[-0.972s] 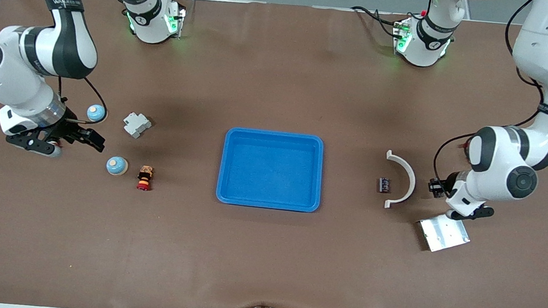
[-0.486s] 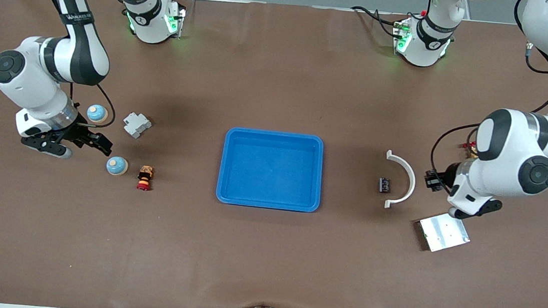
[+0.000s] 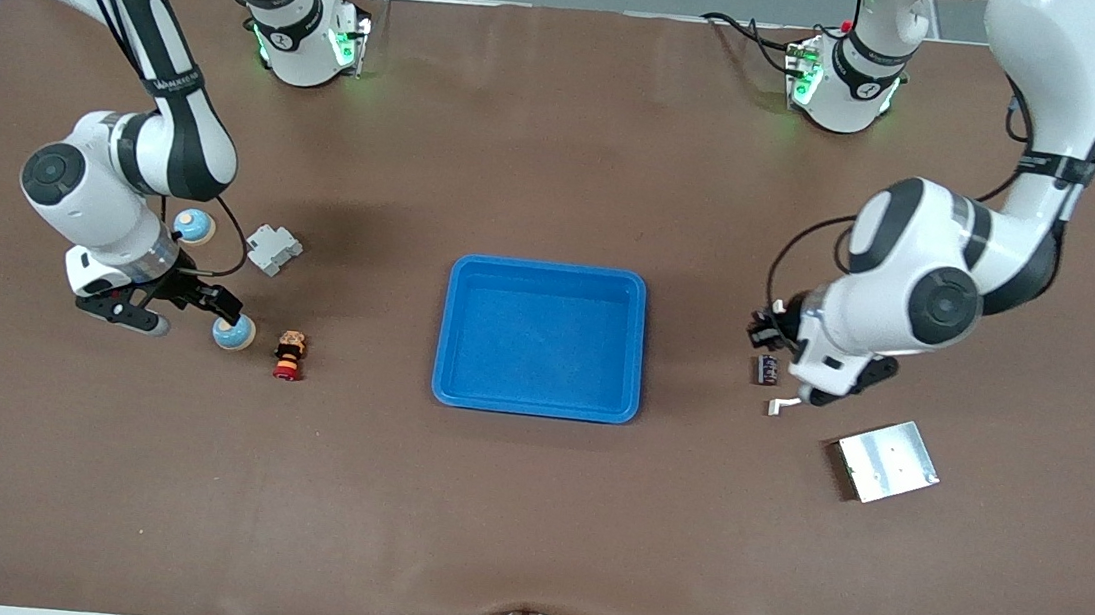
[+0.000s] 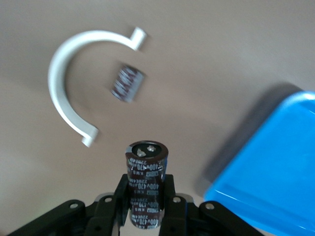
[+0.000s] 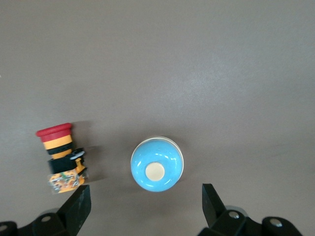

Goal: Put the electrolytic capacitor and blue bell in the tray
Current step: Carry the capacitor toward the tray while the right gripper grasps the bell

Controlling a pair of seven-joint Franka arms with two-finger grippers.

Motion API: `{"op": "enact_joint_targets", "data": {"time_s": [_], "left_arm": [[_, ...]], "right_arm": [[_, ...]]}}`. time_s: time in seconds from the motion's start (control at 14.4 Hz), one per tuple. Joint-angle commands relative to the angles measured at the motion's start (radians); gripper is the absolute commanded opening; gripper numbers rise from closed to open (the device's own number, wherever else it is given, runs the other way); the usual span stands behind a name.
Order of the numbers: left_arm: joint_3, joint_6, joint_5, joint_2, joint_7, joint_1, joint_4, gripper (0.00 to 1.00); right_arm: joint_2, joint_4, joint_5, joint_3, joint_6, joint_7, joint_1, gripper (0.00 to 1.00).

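Bright-blue plastic, the tray [image 3: 542,338] sits at the middle of the brown table [image 3: 526,527], and nothing lies in it. My left gripper [image 4: 146,209] is clamped on an electrolytic capacitor [image 4: 146,189], a dark cylinder with white print standing up between the fingers [image 4: 169,196]. It hangs over the table just off the tray's edge toward the left arm's end, above a white curved bracket [image 4: 74,83]. A second capacitor [image 3: 767,370] lies on its side on the table inside that bracket's curve (in the front view my own wrist covers most of the bracket). A silver metal plate [image 3: 887,461] rests nearer the front camera, toward the left arm's end.

My right gripper [image 5: 145,204] has its fingers spread wide and holds nothing. It hovers over a blue bell [image 5: 157,164], a round dome with a cream button on top, which stands on the table toward the right arm's end, well apart from the tray. Just beside the bell lies a red and yellow push button [image 5: 62,160] on its side. Another blue bell [image 3: 195,226] stands farther from the front camera, partly covered by my right arm, and a small grey block [image 3: 273,249] sits near it.
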Motion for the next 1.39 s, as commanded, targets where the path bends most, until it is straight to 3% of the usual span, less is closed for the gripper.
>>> {"op": "enact_joint_targets", "data": {"time_s": [0.0, 0.62, 1.04, 1.32], "left_arm": [[-0.022, 0.018, -0.014, 0.044, -0.098, -0.065, 0.040, 0.10], [-0.015, 0.083, 0.068, 0.271, -0.187, -0.281, 0.180, 0.14], [-0.015, 0.158, 0.159, 0.357, -0.288, -0.308, 0.183, 0.14], [-0.015, 0.210, 0.153, 0.357, -0.518, -0.314, 0.184, 0.14]], "right_arm": [[0.041, 0.041, -0.011, -0.001, 0.000, -0.001, -0.006, 1.00], [0.104, 0.051, -0.011, -0.001, 0.039, 0.004, -0.001, 1.00], [0.121, 0.053, -0.011, 0.000, 0.043, 0.007, 0.013, 1.00], [0.138, 0.053, -0.011, -0.001, 0.046, 0.006, 0.013, 1.00]]}}
